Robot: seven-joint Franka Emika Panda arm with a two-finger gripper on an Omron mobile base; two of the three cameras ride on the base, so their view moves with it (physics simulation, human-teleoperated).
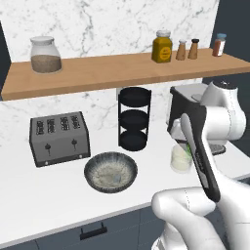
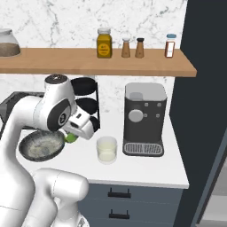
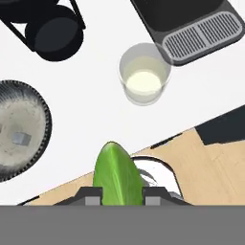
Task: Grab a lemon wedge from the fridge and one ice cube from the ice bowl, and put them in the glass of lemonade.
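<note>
While the gripper [image 3: 115, 201] hangs above the front edge of the counter [image 3: 86, 129], its two fingers sit pinched in tight on the lemon wedge [image 3: 116, 174], green-yellow and poking out between the tips. From the right base camera that same wedge [image 2: 70, 138] shows as a small green blob under the hand, just to the right of the ice bowl's rim and short of the glass of lemonade [image 2: 107, 149]. The glass stands toward the right end of the counter, just in front of the coffee machine [image 2: 144, 117], with the bowl to its left and well apart. To my eye the job now is the drop: carry the wedge until it sits squarely over the mouth of the glass [image 3: 143, 72], come down close to the rim, and only then let go, since a piece this small could bounce off the edge. One ice cube [image 3: 20, 139] waits in the bowl. No brand or lettering is readable on the shelf jars or the machine.
</note>
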